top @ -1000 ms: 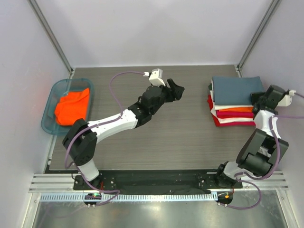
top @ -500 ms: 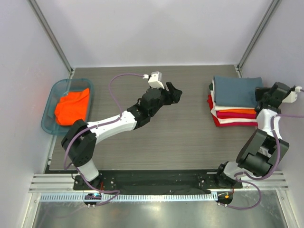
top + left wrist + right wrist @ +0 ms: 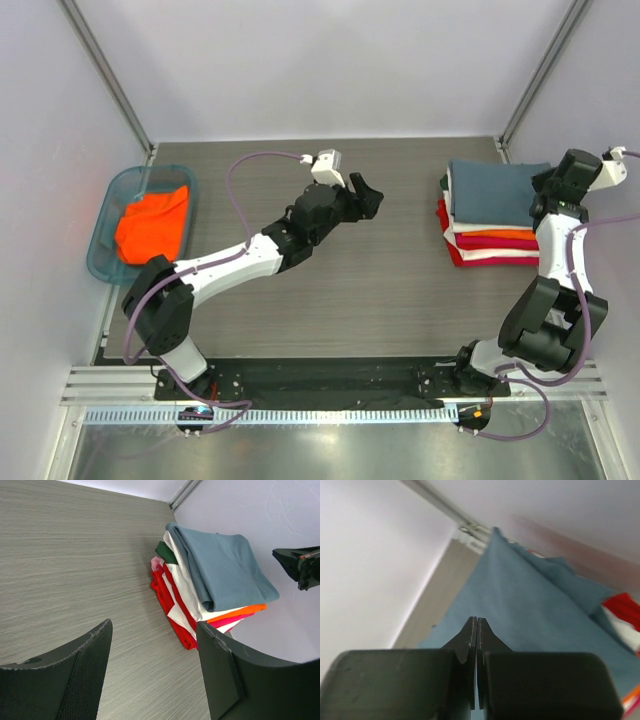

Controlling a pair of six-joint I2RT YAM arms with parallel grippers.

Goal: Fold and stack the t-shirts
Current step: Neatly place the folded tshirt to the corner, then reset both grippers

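One stack (image 3: 488, 243) of folded t-shirts sits at 2 o'clock on the table (image 3: 400, 290), close to the right edge and far-right corner. Blue-grey t-shirt (image 3: 497, 192) on top; white, orange, pink and red layers below, dark green edge at the back, exact count unclear. One orange t-shirt (image 3: 152, 222) lies loose in one teal basket (image 3: 108, 205) at 9 o'clock, overhanging the left edge. Wide open tabletop between them. Left gripper (image 3: 368, 194) is near 12 o'clock, jaws apart, holding nothing, well apart from the stack. Right gripper (image 3: 541, 197) is at the stack's right edge, jaws together.
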